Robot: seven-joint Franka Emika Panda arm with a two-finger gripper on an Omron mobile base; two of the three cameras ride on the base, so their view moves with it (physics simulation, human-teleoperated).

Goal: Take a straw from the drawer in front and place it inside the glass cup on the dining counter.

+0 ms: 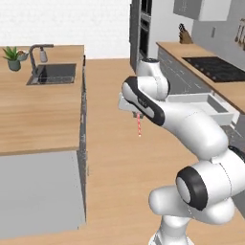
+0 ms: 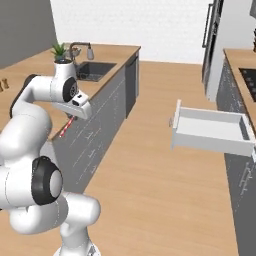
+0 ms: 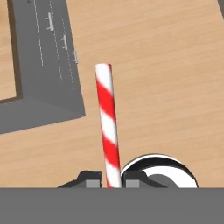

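A red-and-white striped straw (image 3: pixel 108 127) stands between my finger tips in the hand view. My gripper (image 3: pixel 109 180) is shut on its upper end. From the left base view the straw (image 1: pixel 139 126) hangs below the gripper (image 1: pixel 138 115) over the wood floor, between the dining counter (image 1: pixel 38 115) and the open drawer (image 1: pixel 210 106). From the right base view the straw (image 2: pixel 66 127) slants down from the gripper (image 2: pixel 74 116), beside the dining counter's (image 2: pixel 112 54) grey cabinet side. The drawer (image 2: pixel 210 131) stands pulled out, its white inside bare. The glass cup is out of view.
A sink with a black faucet (image 1: pixel 51 72) and a potted plant (image 1: pixel 13 58) sit at the dining counter's far end. Two brown shakers (image 2: pixel 4 85) stand at the left edge. A cooktop (image 1: pixel 215 68) and knife block (image 1: pixel 185 35) are on the right counter.
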